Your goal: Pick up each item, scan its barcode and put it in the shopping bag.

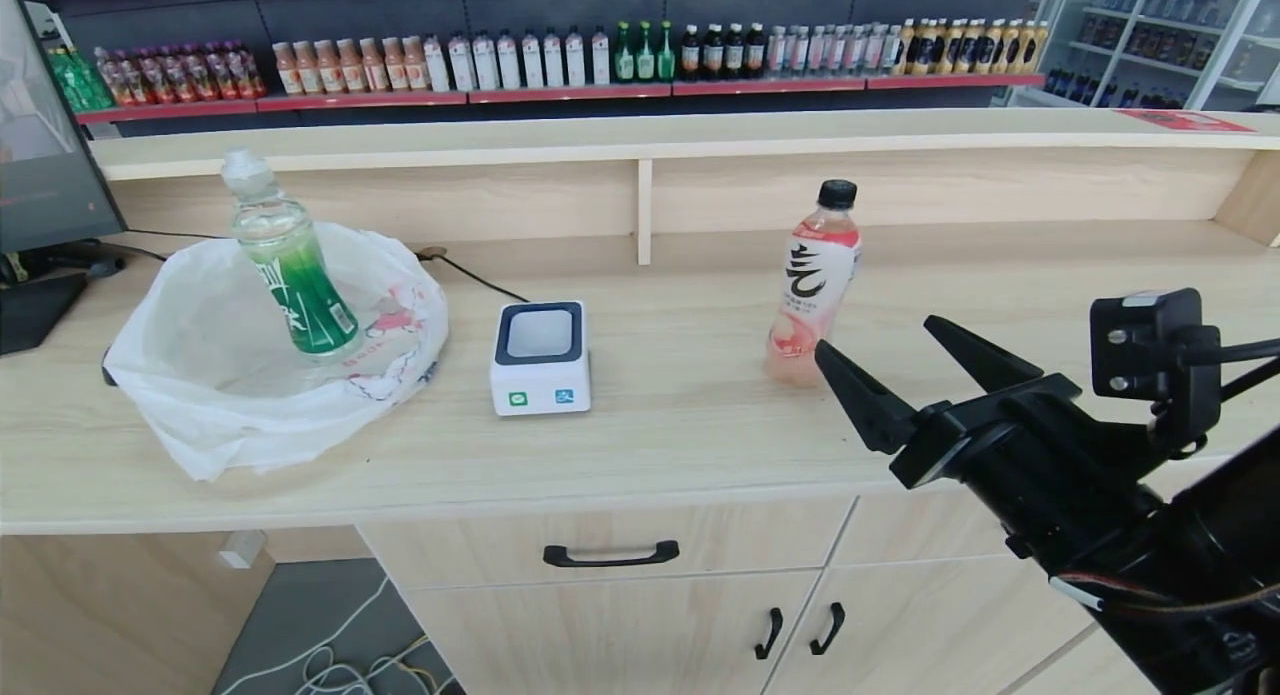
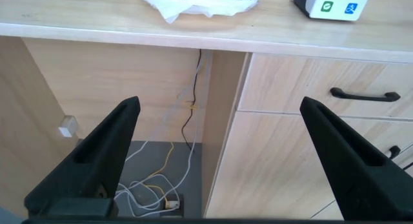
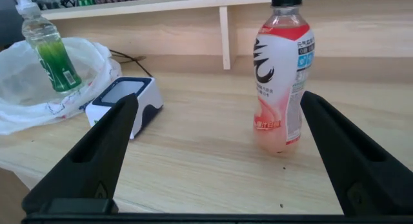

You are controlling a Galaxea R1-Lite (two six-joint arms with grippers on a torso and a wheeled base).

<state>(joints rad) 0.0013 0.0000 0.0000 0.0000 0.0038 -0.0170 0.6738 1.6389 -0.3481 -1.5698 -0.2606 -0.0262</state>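
A pink drink bottle (image 1: 812, 280) (image 3: 279, 79) with a black cap stands upright on the wooden counter. My right gripper (image 1: 885, 367) (image 3: 219, 159) is open just in front of it and to its right, nothing between the fingers. A green-labelled bottle (image 1: 290, 270) (image 3: 50, 51) leans upright inside the white shopping bag (image 1: 215, 375) (image 3: 26, 88) at the counter's left. The white barcode scanner (image 1: 540, 357) (image 3: 122, 104) (image 2: 330, 3) sits between bag and pink bottle. My left gripper (image 2: 219, 159) hangs open in front of the counter edge, facing the cabinet front.
A monitor (image 1: 45, 155) stands at the far left of the counter. A raised back shelf (image 1: 640, 140) runs behind the items. Drawers with black handles (image 1: 610, 555) sit below the counter. Loose cables (image 2: 161, 185) lie on the floor.
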